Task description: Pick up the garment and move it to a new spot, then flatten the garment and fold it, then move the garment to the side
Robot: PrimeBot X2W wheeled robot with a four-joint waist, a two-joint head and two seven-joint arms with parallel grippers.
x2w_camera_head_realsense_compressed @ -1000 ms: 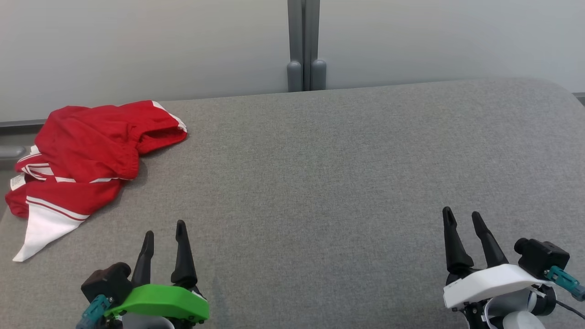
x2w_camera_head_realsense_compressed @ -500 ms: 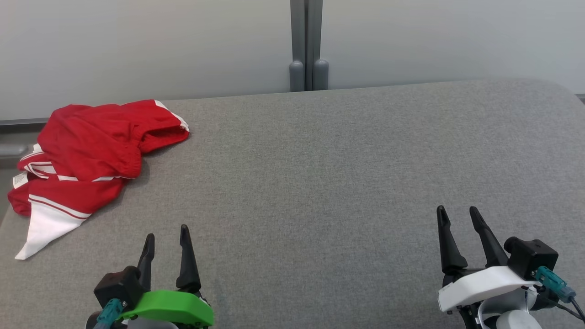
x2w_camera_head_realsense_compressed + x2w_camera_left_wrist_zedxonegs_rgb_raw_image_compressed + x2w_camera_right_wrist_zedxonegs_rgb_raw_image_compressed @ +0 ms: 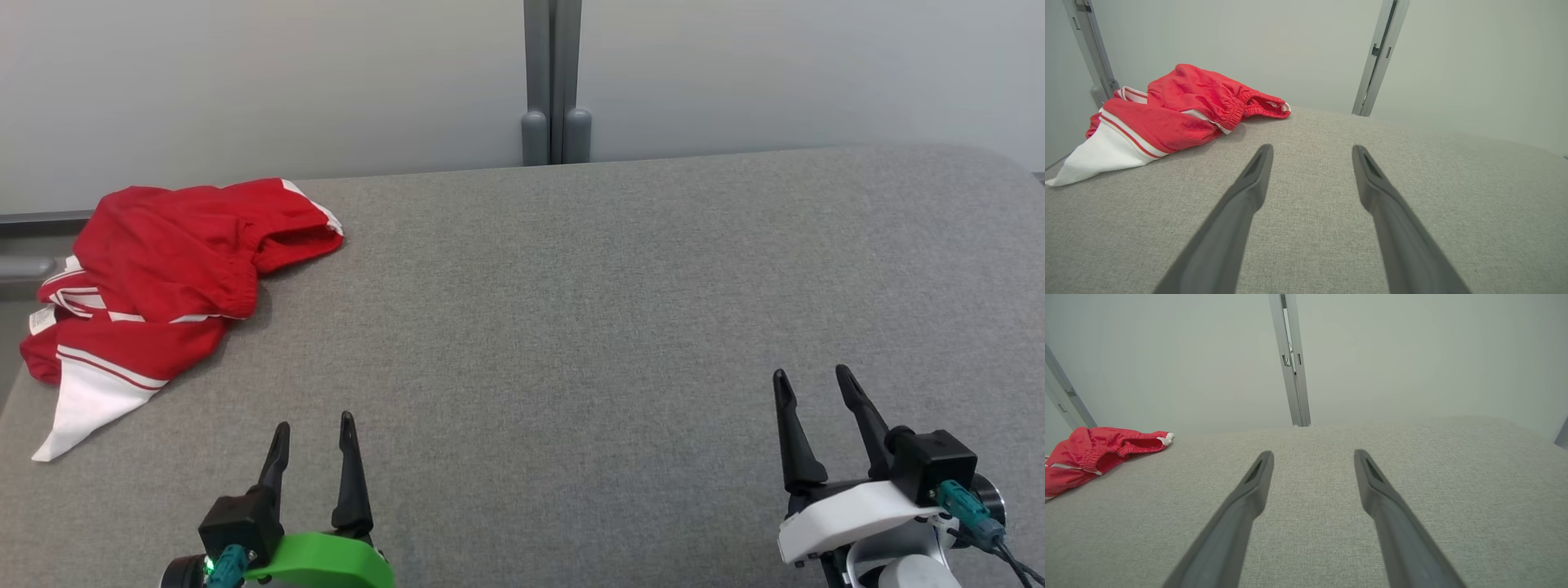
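At the head view's upper left, a crumpled red garment (image 3: 155, 269) lies on grey padding (image 3: 571, 327).
The left gripper (image 3: 314, 420) and right gripper (image 3: 810, 372), along the bottom edge, stand open and empty; both wrist views place the garment at left, apart from the fingers (image 3: 1237, 212).

Left gripper (image 3: 314, 420): I have it at the lower left of my head view, jaws apart, empty.
Left fingers (image 3: 1253, 183): two, long, dark, near upright in the head view, tips well separated.
Left wrist cover (image 3: 326, 559): green, cut off by the bottom edge.
Right gripper (image 3: 810, 371): lower right of my head view, jaws apart, empty.
Right fingers (image 3: 1372, 486): two, long, dark, tips leaning slightly leftward in the head view.
Right wrist cover (image 3: 849, 510): white, with a black camera block (image 3: 935, 465) beside it.
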